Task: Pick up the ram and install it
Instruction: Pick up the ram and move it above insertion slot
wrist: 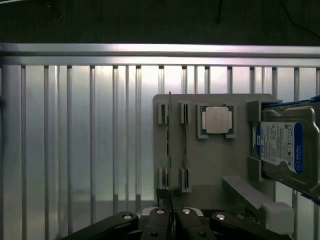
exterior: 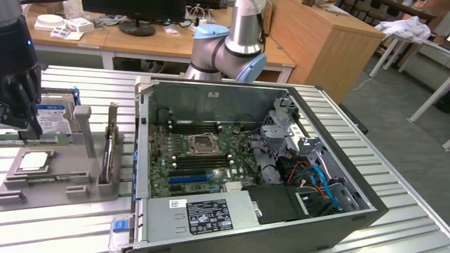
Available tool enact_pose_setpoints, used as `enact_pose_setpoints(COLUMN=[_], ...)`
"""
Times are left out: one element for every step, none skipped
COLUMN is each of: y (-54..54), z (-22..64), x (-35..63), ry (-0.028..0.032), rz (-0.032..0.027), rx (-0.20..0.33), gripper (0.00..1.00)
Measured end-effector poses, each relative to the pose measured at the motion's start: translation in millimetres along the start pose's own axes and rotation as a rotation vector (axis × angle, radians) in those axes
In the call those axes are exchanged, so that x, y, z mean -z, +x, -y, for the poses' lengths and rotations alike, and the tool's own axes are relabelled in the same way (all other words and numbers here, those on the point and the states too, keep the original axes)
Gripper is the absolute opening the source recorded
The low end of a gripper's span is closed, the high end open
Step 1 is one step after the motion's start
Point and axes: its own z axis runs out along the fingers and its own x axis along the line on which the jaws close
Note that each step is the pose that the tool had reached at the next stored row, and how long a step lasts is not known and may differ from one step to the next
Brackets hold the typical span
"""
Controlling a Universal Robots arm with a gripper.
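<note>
Robot arm over the parts bench: the dark two-fingered gripper (exterior: 25, 129) (wrist: 171, 219) hangs high above a flat grey plastic parts holder (exterior: 67, 168) (wrist: 210, 165) on a ribbed metal workbench (exterior: 63, 221) (wrist: 75, 150). Its fingers are drawn almost together and grip the ram stick. The long, thin green circuit-board ram stick (exterior: 114, 138) (wrist: 170, 145) is held on edge above the holder's slots. In the wrist view its narrow edge lines up with the slit between the fingers. A second stick (wrist: 185, 145) of the same kind stands in the holder below, parallel. The holder also carries a square silver-topped processor chip (exterior: 33, 161) (wrist: 216, 120) and a boxy silver hard drive with a blue-and-white label (exterior: 55, 118) (wrist: 285, 150), the drive on the side away from the sticks. To the exterior view's right of the holder, a black desktop computer case (exterior: 351, 211) lies open on its side. Its green motherboard (exterior: 183, 158) is exposed, with dark memory slots (exterior: 193, 128) on either side of a metal-framed processor socket (exterior: 202, 143). The silver-and-blue robot arm (exterior: 232, 42) rises behind the case.
</note>
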Motion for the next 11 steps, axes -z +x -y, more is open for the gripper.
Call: enact_pose_setpoints(y=[0.0, 0.0, 0.0, 0.0, -0.1, -0.1, -0.1, -0.1, -0.1, -0.1, -0.1], z=[0.0, 0.0, 0.0, 0.0, 0.0, 0.0, 0.0, 0.0, 0.0, 0.0, 0.0], x=[1.4, 2.8, 4.1, 5.3, 6.6, 7.9, 9.2, 10.5, 11.8, 13.1, 14.4], ry=[0.0001, 0.0001, 0.0, 0.0001, 0.0001, 0.0001, 0.0, 0.0001, 0.0001, 0.0001, 0.0001], rz=[-0.0001, -0.0002, -0.0004, -0.0004, -0.0005, -0.0007, -0.0008, -0.0008, -0.001, -0.0012, -0.0013], rx=[0.0, 0.0, 0.0, 0.0, 0.0, 0.0, 0.0, 0.0, 0.0, 0.0, 0.0], gripper=[0.12, 0.12, 0.12, 0.12, 0.12, 0.12, 0.12, 0.12, 0.12, 0.12, 0.12])
